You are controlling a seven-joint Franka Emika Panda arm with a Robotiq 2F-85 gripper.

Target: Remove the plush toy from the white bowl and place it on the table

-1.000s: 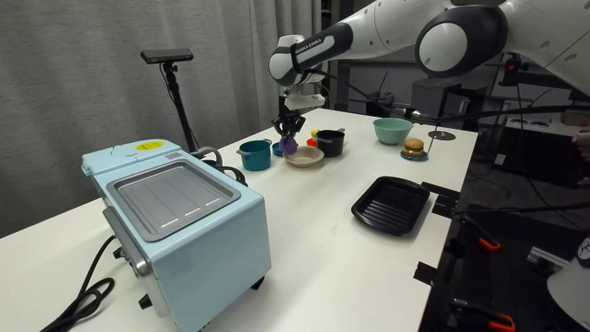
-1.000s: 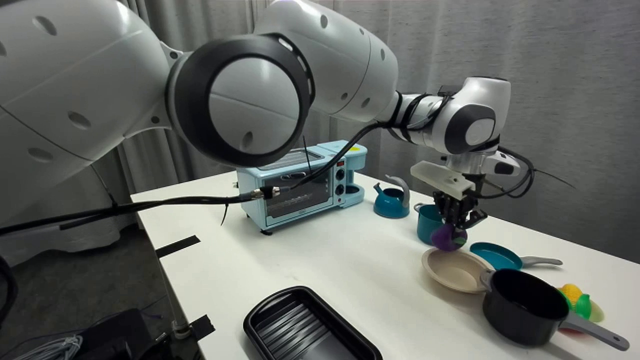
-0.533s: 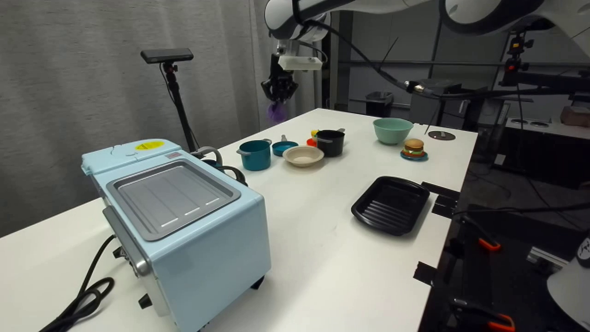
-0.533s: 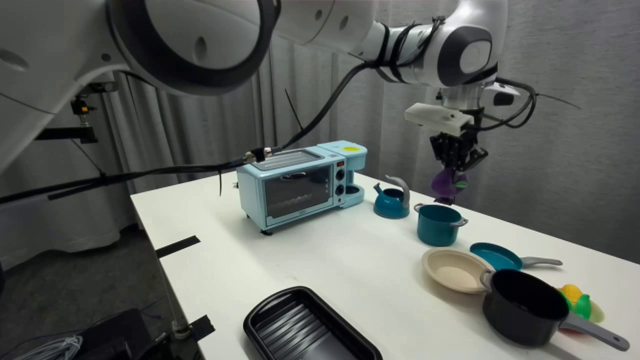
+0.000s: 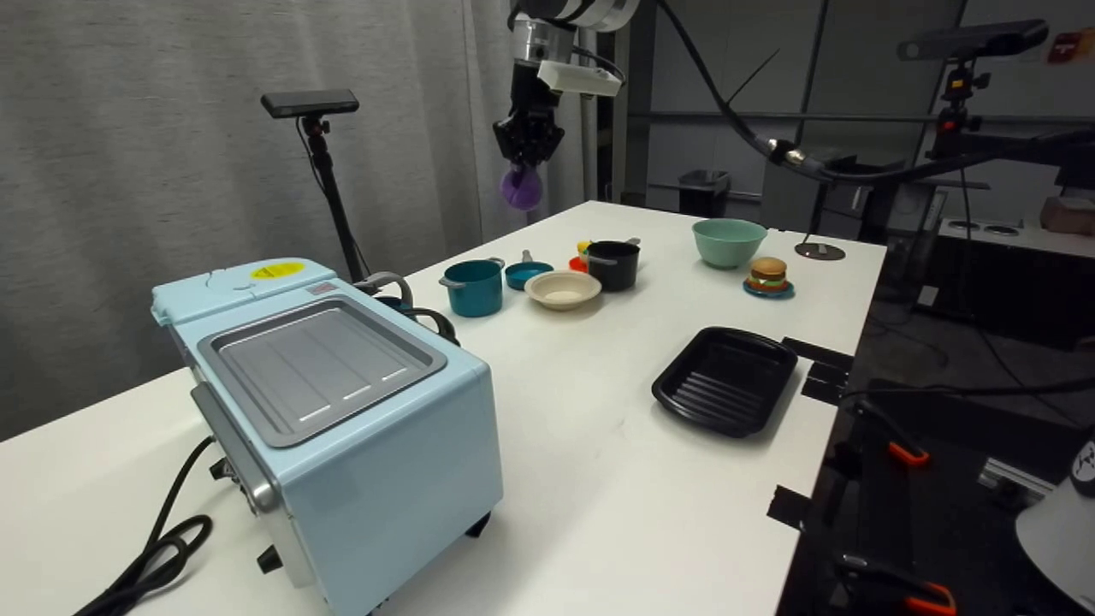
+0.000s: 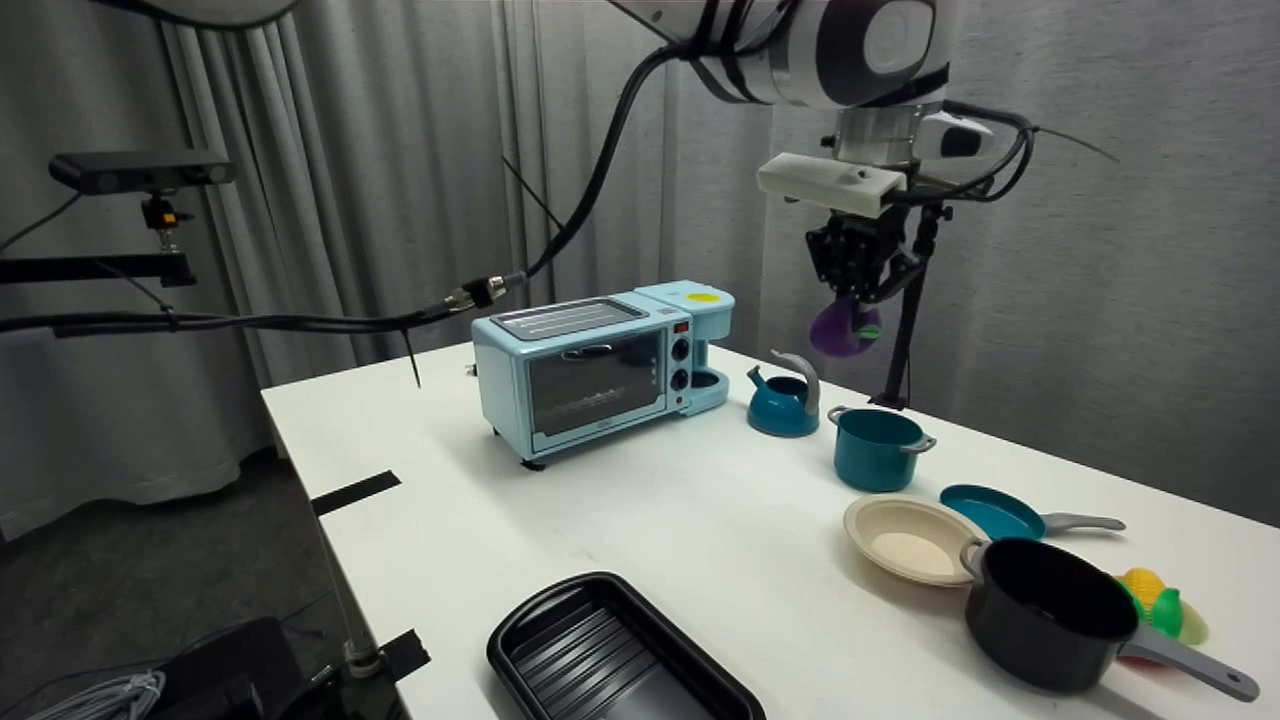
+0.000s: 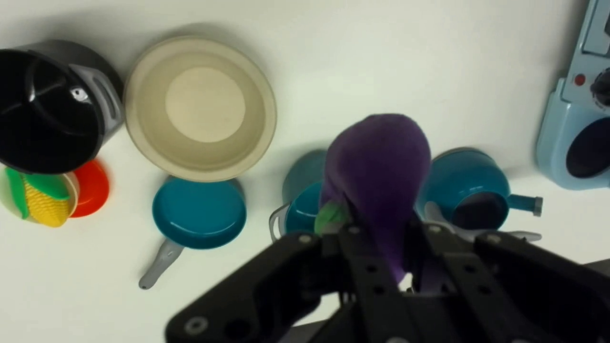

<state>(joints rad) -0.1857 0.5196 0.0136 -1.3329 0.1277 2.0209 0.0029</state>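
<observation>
Toy (image 6: 838, 332) was out of bowl (image 6: 912, 545), not on table (image 6: 660, 520) yet.
Saw gripper (image 7: 387, 232) clamped on it, above and to one side of the bowl; lowering and release seemed left.

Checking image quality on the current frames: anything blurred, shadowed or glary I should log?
Wrist view: the plush toy and the gripper holding it look blurred, focus or motion unclear; the white bowl is sharper, with a soft shadow beside its rim; small bright glints show inside the black pot. In an exterior view: bright streaks on the gray tray atop the light-blue oven.
</observation>
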